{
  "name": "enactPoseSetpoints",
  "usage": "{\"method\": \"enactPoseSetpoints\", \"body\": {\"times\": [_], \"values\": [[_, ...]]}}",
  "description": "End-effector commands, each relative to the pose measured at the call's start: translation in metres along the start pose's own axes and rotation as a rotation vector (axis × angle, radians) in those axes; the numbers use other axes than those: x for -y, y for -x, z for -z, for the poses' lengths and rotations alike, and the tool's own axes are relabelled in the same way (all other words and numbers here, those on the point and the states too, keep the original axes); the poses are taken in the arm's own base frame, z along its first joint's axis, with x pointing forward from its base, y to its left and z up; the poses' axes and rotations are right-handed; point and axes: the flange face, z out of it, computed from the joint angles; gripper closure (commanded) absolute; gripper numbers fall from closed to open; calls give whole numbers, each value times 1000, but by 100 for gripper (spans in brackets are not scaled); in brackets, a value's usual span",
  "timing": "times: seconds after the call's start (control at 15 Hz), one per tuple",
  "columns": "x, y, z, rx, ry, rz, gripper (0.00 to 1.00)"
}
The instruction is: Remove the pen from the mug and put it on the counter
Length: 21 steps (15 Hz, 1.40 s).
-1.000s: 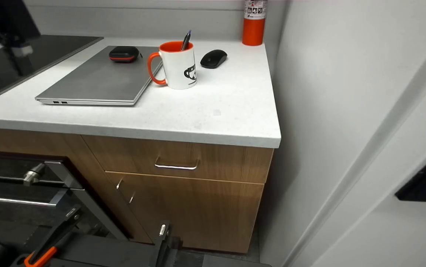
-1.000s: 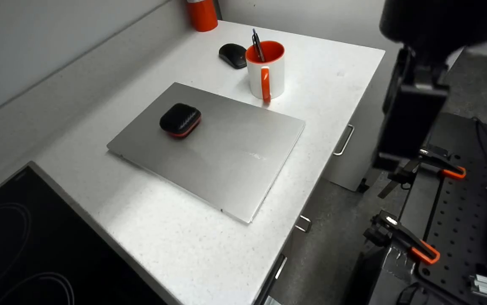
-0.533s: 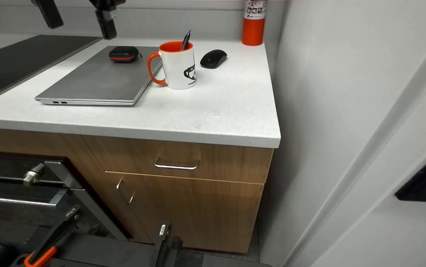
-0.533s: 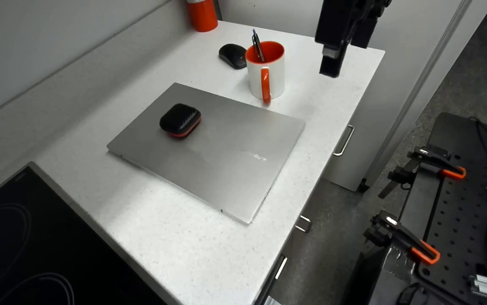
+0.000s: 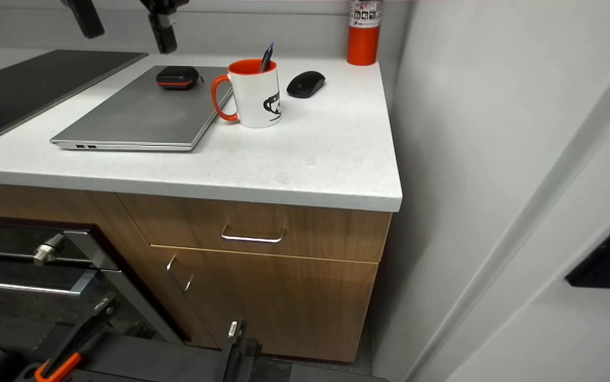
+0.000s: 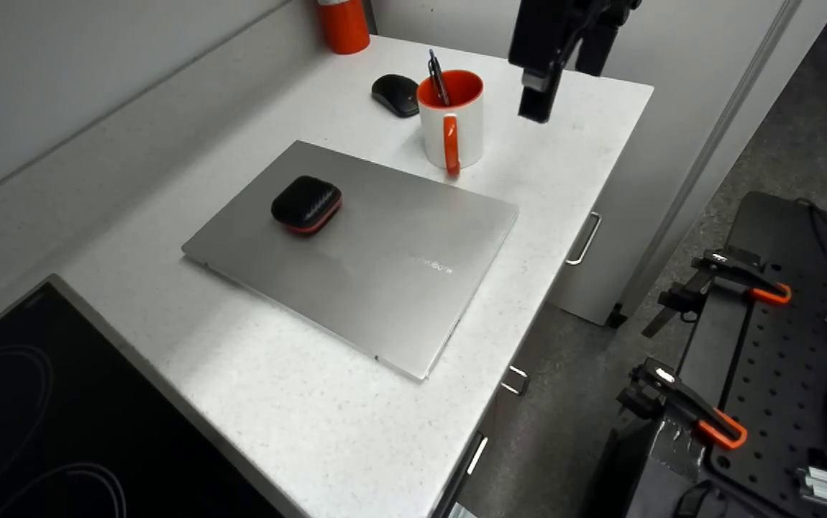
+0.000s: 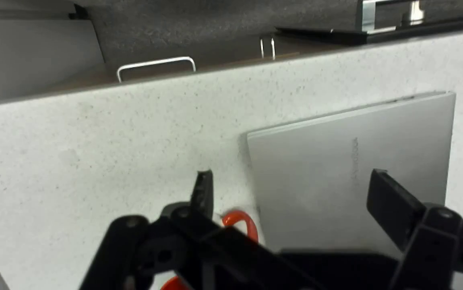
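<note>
The thin black pen [image 5: 267, 57] leans in the mug [image 5: 254, 103], with its upper end above the rim; the pen also shows in an exterior view [image 6: 438, 78]. The white mug with red handle and red inside stands upright on the white counter [image 5: 305, 170], beside the laptop. My gripper [image 5: 131, 43] is open and empty, in the air above counter height. It hangs near the mug in an exterior view [image 6: 562, 93], touching nothing. In the wrist view my gripper [image 7: 292, 172] has fingers wide apart; the mug's handle [image 7: 252, 229] shows, most of the mug is hidden, and no pen shows.
A closed grey laptop [image 6: 385, 273] lies beside the mug with a small black case [image 6: 305, 203] on it. A black mouse [image 5: 306, 84] lies behind the mug. A red canister [image 5: 362, 45] stands at the back wall. A black cooktop [image 6: 11, 417] is at the far side.
My gripper has swung in over the counter, closer to the mug, fast at first and then slowly. Its open fingers now show clearly. The mug and pen have not moved.
</note>
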Motion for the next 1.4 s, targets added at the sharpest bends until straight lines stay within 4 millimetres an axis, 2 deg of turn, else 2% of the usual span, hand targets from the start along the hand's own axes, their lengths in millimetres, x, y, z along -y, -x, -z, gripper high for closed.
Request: {"method": "enactPoseSetpoints", "body": {"times": [0.0,0.27,0.4,0.47,0.53,0.8,1.33], "values": [[-16,-61,-1,-91,35,-59,0],[-44,-123,-4,-173,90,-164,0],[-55,-146,-9,-170,117,-214,0],[-47,-115,-5,-165,86,-165,0],[-50,-123,-8,-160,90,-171,0],[-48,-120,-11,-154,90,-166,0],[-58,-151,-31,-191,80,-260,0]]}}
